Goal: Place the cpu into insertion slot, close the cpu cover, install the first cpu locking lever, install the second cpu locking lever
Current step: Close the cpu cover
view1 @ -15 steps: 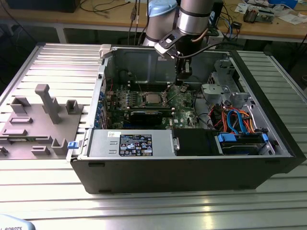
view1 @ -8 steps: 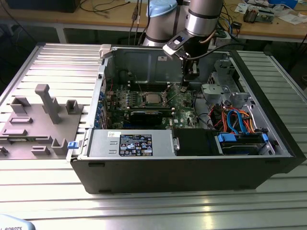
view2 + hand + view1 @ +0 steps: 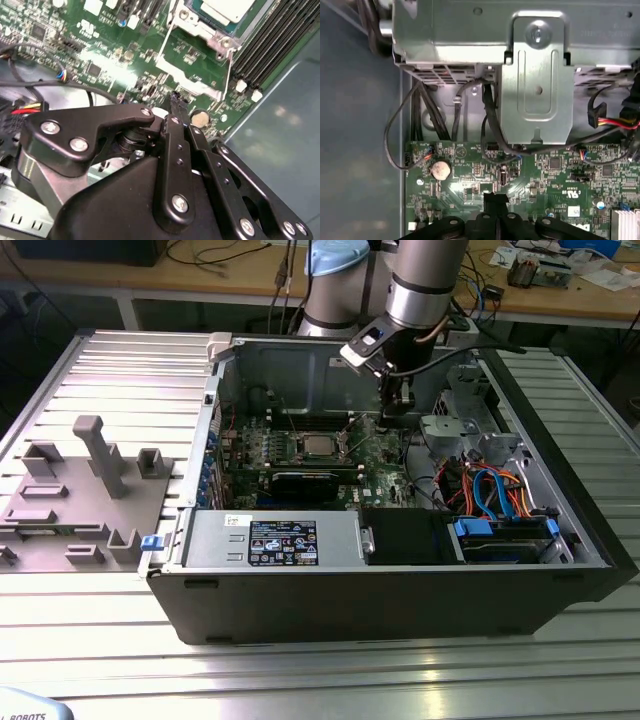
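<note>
I see the claw (image 3: 175, 100) pressed together, pinching nothing, tips low over the green motherboard (image 3: 470, 182) near the coin battery (image 3: 440, 170). The cpu (image 3: 320, 446) lies in its socket, to the exterior view's left of the claw.

Robotics lab: slotted metal table (image 3: 400, 680), cluttered workbench (image 3: 120, 278).

The fingers (image 3: 396, 406) hang near the cpu (image 3: 320, 445).
</note>
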You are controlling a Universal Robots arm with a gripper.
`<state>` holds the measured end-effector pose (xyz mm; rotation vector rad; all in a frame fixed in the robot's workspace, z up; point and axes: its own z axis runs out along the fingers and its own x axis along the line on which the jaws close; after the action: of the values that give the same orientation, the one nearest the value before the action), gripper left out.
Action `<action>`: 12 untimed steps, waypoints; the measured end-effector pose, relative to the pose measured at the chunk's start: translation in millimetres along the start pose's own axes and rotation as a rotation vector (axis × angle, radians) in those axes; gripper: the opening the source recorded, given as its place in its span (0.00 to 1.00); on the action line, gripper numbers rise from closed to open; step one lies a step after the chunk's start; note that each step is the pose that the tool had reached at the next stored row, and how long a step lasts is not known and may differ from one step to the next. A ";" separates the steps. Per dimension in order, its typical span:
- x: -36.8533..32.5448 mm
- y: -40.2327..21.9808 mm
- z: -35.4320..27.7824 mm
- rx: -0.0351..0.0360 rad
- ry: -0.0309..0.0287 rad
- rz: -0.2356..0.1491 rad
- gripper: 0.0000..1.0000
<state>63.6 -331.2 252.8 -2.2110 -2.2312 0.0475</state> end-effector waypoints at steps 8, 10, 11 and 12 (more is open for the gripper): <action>0.3 -22.5 3.5 -0.0004 0.0254 -0.002 0.11; 0.4 -32.2 3.8 -0.0009 0.0319 -0.002 0.11; 0.4 -36.8 4.1 -0.0011 0.0345 -0.002 0.11; 0.5 -40.7 4.4 -0.0012 0.0379 -0.002 0.11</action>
<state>22.8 -331.1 249.3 -2.1905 -2.2152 0.0041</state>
